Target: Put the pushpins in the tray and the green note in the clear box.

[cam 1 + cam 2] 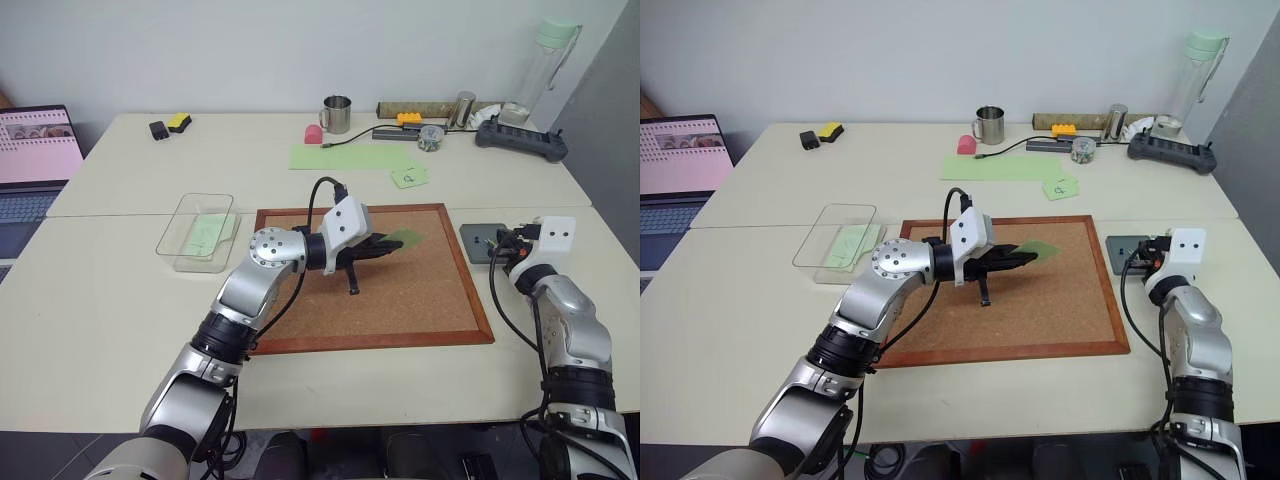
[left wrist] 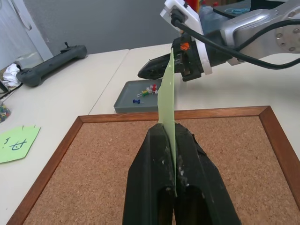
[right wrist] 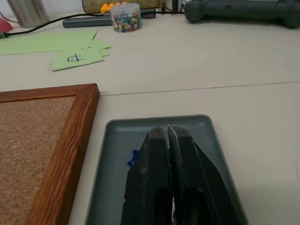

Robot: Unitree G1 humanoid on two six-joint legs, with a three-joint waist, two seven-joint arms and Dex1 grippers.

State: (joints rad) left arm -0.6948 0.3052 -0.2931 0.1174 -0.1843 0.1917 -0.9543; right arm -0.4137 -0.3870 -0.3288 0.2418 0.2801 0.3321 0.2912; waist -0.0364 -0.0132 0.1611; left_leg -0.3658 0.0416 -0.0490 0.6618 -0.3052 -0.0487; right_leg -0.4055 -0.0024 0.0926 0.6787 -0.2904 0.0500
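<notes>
My left gripper (image 1: 385, 246) hangs over the far part of the corkboard (image 1: 400, 300), shut on the green note (image 2: 167, 89). The note stands edge-on between the fingers and sticks out past their tips (image 1: 1038, 248). Right of the board lies the dark grey tray (image 1: 474, 240) with a few coloured pushpins (image 2: 145, 92) in it. My right gripper (image 3: 167, 132) is low over that tray and shut, with nothing visible between its fingers; a blue pushpin (image 3: 133, 157) lies just beside them. The clear box (image 1: 197, 232) sits left of the board, apart from both grippers.
A pale green paper (image 1: 207, 234) shows through the clear box. At the back are a large green sheet (image 1: 350, 156), a scribbled green note (image 1: 409, 176), a steel mug (image 1: 336, 114), a jar of pins (image 1: 431, 138) and a dark controller (image 1: 520, 138). A laptop (image 1: 35, 150) stands far left.
</notes>
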